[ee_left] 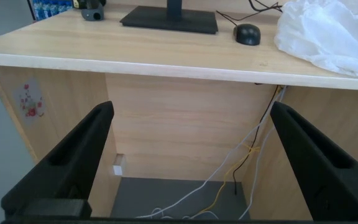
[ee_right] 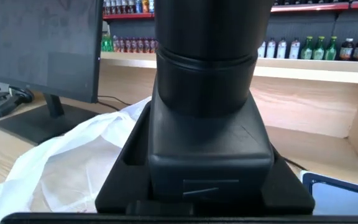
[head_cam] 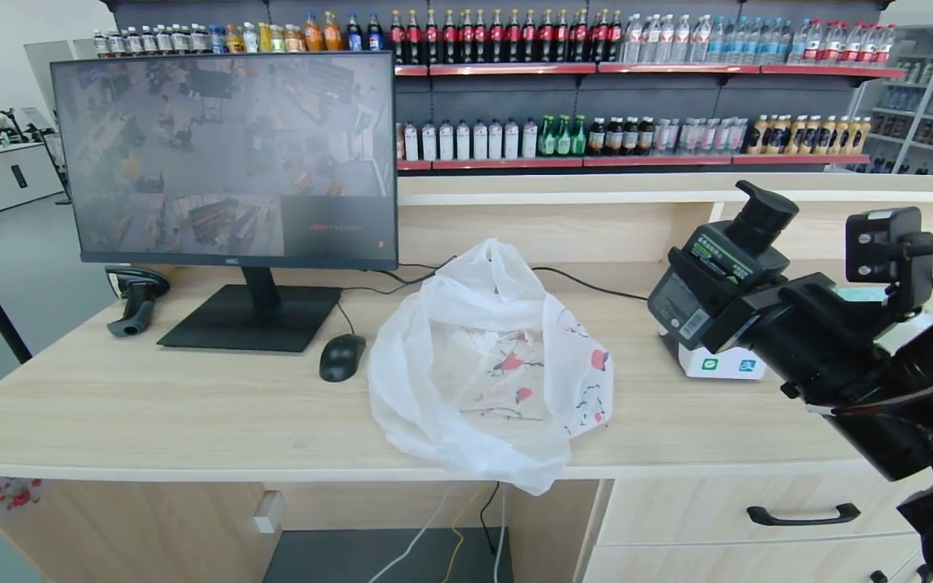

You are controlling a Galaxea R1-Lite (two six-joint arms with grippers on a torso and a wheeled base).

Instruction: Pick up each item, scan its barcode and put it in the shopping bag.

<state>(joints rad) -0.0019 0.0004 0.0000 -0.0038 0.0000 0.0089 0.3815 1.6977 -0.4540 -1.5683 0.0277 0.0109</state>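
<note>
My right gripper [head_cam: 758,306] is clamped on a black bottle [head_cam: 713,259], holding it tilted in the air to the right of the white shopping bag [head_cam: 491,356] that sits on the counter [head_cam: 151,405], while my left gripper [ee_left: 191,124] hangs with jaws wide below the counter's front edge.

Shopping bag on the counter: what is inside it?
The shopping bag lies crumpled on the counter, its mouth open. Red and dark marks are printed on the thin plastic. No item inside is visible.
</note>
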